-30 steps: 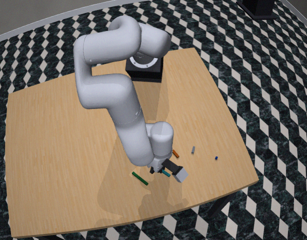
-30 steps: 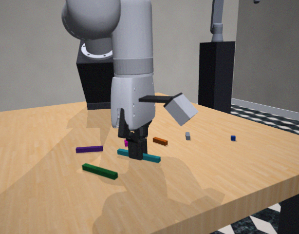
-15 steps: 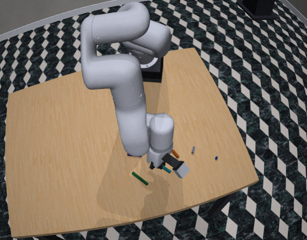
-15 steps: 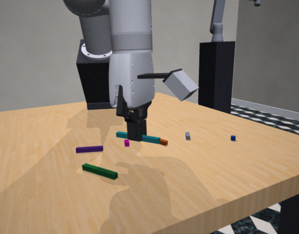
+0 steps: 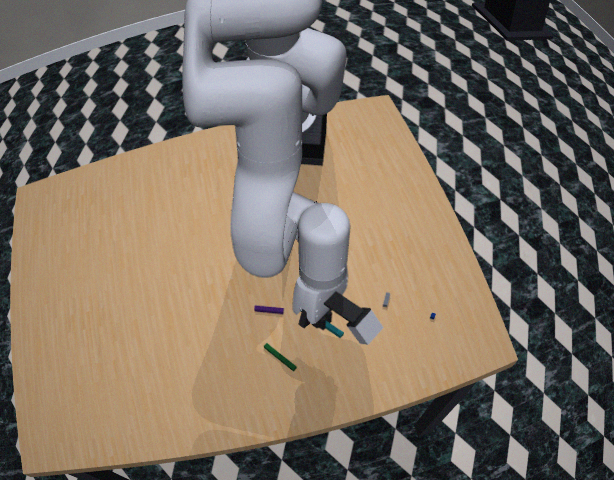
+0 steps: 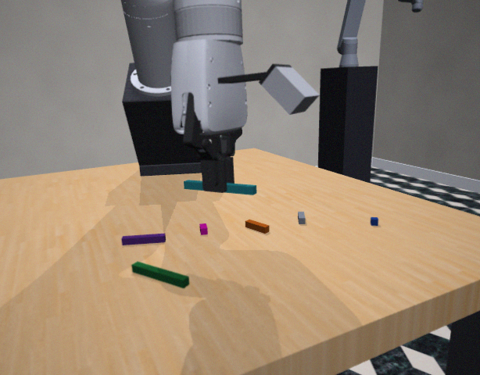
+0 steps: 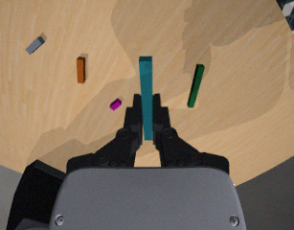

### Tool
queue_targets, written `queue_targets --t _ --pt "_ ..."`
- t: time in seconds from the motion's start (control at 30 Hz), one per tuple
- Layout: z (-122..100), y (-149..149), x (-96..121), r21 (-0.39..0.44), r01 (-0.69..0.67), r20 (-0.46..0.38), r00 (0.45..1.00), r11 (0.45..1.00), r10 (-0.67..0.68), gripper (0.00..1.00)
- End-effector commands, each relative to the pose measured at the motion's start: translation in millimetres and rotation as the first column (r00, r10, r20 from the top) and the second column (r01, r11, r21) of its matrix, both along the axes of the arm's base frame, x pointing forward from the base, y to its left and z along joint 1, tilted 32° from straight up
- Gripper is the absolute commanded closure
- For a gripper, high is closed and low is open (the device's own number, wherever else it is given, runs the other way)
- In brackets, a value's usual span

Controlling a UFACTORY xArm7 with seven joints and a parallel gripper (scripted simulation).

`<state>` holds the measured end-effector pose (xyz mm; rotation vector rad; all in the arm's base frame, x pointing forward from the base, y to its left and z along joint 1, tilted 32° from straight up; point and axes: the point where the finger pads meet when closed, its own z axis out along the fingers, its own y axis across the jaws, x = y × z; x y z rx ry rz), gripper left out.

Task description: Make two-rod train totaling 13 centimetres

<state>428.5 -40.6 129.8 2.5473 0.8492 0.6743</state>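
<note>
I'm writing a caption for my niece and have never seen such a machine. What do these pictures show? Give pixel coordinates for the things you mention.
It is one jointed robot arm. The top view looks down from above, the exterior view looks across the table, and the wrist view looks past its end effector (image 5: 317, 322) (image 6: 216, 187) (image 7: 147, 103).

The end effector is closed on a turquoise rod (image 5: 334, 329) (image 6: 241, 188) (image 7: 146, 79), held above the table. On the table lie purple (image 5: 268, 310) (image 6: 143, 239), green (image 5: 280, 357) (image 6: 160, 274) (image 7: 195, 86) and orange rods and small magenta (image 6: 203, 229) (image 7: 116, 104), grey (image 5: 386, 299) (image 6: 301, 218) (image 7: 35, 45) and blue (image 5: 432, 315) (image 6: 374, 221) blocks, all separate.
</note>
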Motion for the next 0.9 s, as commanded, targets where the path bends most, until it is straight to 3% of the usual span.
queue_targets --t 0.0,0.7,0.87 --pt "5.3 1.1 -2.4 0.01 0.002 -0.048 0.999 1.0 -0.001 0.96" --pt "10.7 2.5 -5.7 0.011 0.004 -0.048 0.999 1.0 -0.003 0.96" --pt "9.6 21.8 -5.6 0.113 0.184 -0.023 0.983 0.976 -0.182 0.96"
